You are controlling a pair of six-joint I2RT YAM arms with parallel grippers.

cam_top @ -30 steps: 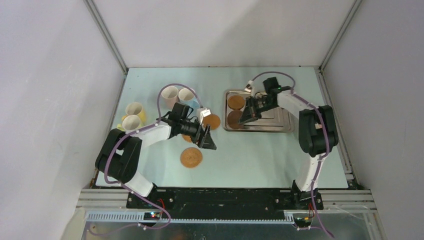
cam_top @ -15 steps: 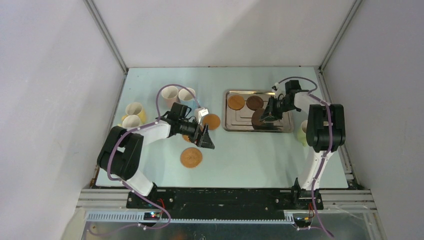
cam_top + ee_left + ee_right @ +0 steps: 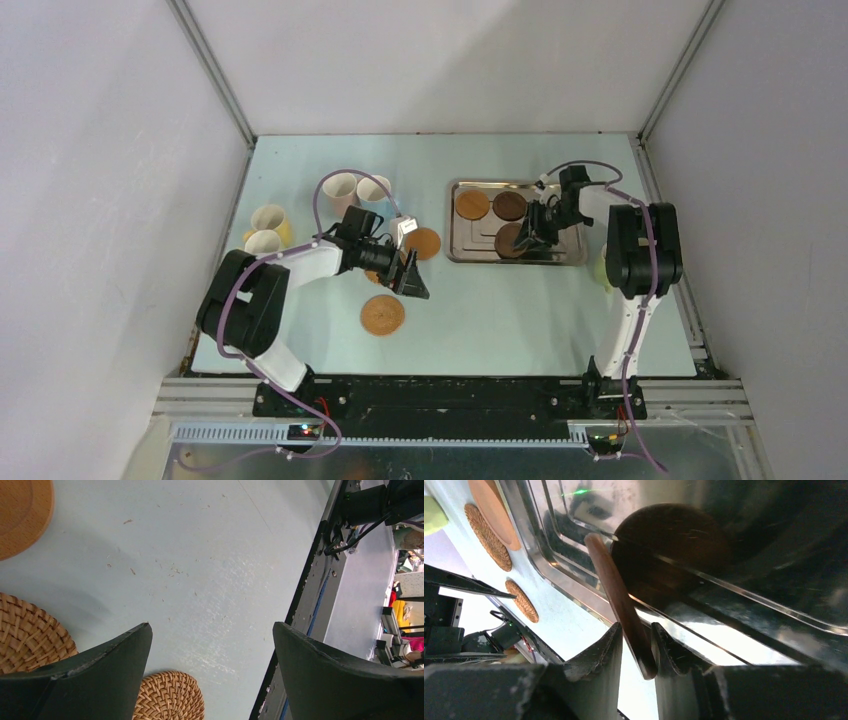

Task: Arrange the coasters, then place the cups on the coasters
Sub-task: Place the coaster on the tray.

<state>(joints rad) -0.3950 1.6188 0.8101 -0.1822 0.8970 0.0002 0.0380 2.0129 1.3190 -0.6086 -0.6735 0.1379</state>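
Observation:
A dark brown coaster (image 3: 610,577) is tilted in the steel tray (image 3: 565,255). My right gripper (image 3: 635,626) straddles it, open a little: the disc leans on one finger with a gap to the other. From above, that coaster (image 3: 510,241) sits beside the right gripper (image 3: 527,238). A tan coaster (image 3: 472,204) and another dark coaster (image 3: 509,205) lie flat in the tray. My left gripper (image 3: 415,285) hangs wide open and empty over the table, above a woven coaster (image 3: 170,696). Pink (image 3: 338,187), blue (image 3: 373,188) and two yellow cups (image 3: 266,230) stand at the back left.
On the table lie a smooth tan coaster (image 3: 421,242) and a woven one (image 3: 383,314); another woven one (image 3: 27,635) shows by the left finger. A green cup (image 3: 602,270) peeks out behind the right arm. The table's front edge (image 3: 295,620) runs close to the left gripper.
My right gripper carried the dark coaster from the tray's left part toward its middle, then its jaws loosened around it. The left arm has hardly moved.

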